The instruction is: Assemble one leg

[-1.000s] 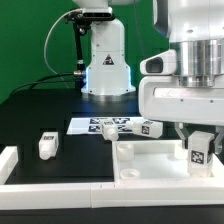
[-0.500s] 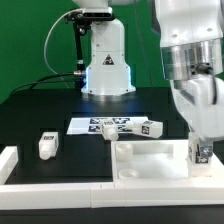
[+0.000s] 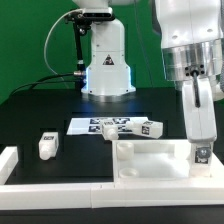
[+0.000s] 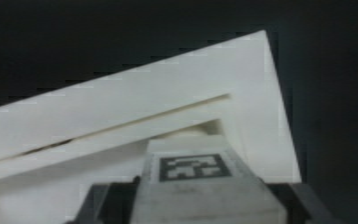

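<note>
A tagged leg (image 3: 201, 154) is being pinched between the fingers of the pincer (image 4: 190, 190) and held upright at the corner of the white tabletop (image 3: 150, 160) on the exterior view's right. Only black-and-white square markers are being shown on the leg; no readable writing is being displayed. Another leg (image 3: 48, 145) is being left lying on the black counter (image 3: 40, 110), well apart, beside the marker board (image 3: 105, 125).

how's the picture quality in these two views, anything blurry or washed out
Exterior view: fairly sharp, evenly lit, though the white tabletop is bright with little surface detail. Wrist view: soft overall; the leg held in the gripper is blurred, its tag still recognisable, and the background is near-black.
</note>
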Available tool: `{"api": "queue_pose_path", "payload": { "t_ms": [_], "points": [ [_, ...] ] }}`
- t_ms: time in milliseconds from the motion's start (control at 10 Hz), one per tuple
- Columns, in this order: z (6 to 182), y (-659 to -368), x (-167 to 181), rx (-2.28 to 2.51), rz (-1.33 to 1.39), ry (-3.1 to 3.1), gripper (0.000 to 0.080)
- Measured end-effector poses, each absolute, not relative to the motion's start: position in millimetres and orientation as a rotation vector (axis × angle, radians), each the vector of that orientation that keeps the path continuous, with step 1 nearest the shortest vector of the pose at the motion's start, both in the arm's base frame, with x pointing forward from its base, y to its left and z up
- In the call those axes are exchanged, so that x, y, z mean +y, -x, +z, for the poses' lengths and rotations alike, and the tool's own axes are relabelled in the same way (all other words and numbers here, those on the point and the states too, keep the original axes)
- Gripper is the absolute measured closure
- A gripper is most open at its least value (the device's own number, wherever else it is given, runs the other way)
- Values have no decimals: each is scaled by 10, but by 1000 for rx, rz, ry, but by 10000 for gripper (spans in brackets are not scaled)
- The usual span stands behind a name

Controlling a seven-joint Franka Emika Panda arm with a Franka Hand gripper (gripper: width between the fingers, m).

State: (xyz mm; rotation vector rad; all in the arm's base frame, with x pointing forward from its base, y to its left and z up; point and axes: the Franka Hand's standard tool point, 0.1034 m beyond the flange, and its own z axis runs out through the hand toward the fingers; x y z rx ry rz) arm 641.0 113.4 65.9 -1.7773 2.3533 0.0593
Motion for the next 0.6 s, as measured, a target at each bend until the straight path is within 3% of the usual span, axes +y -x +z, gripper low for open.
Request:
{"api": "queue_pose_path", "payload": {
  "t_ms": [100, 200, 300, 400, 600],
  "points": [
    [659, -6411, 1136, 2351, 58, 1780, 509],
    [694, -6425, 1151, 2339, 54, 1786, 412],
    [869, -6466, 1188, 2295, 42, 1802, 273],
    [1012, -6474, 1192, 2266, 33, 1809, 189],
    [975, -6457, 1187, 2271, 36, 1814, 158]
  ]
}}
